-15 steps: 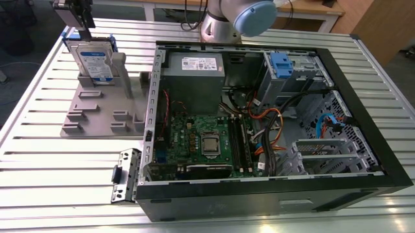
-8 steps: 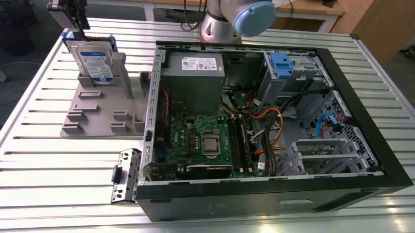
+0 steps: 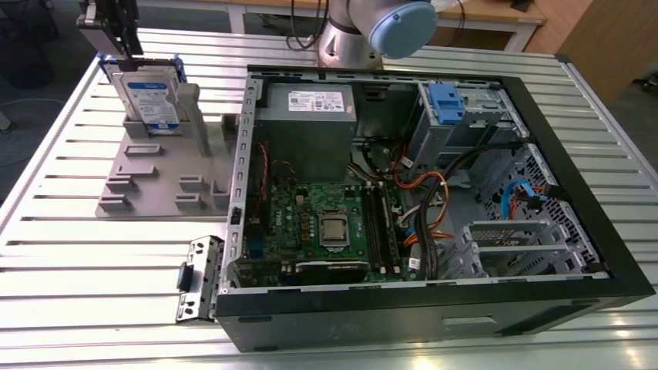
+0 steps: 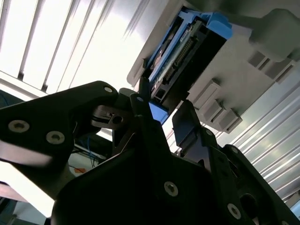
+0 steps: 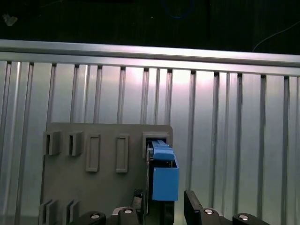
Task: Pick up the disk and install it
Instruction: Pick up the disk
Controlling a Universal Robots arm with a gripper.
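Observation:
The disk stands on edge in a slot at the far end of a grey holder plate, at the exterior view's upper left. It is silver, with a blue-and-white label and a bright blue carrier. My gripper hangs right over its top edge. In the first wrist view the black fingers straddle the blue carrier end, with a small gap on each side, so the gripper is open. The second wrist view shows the disk's connector edge just beyond the fingertips.
An open computer case lies at the exterior view's right, holding a motherboard, a grey power supply, cables and a blue bracket at its drive bay. The arm's base stands behind it. A small metal bracket lies on the slatted table.

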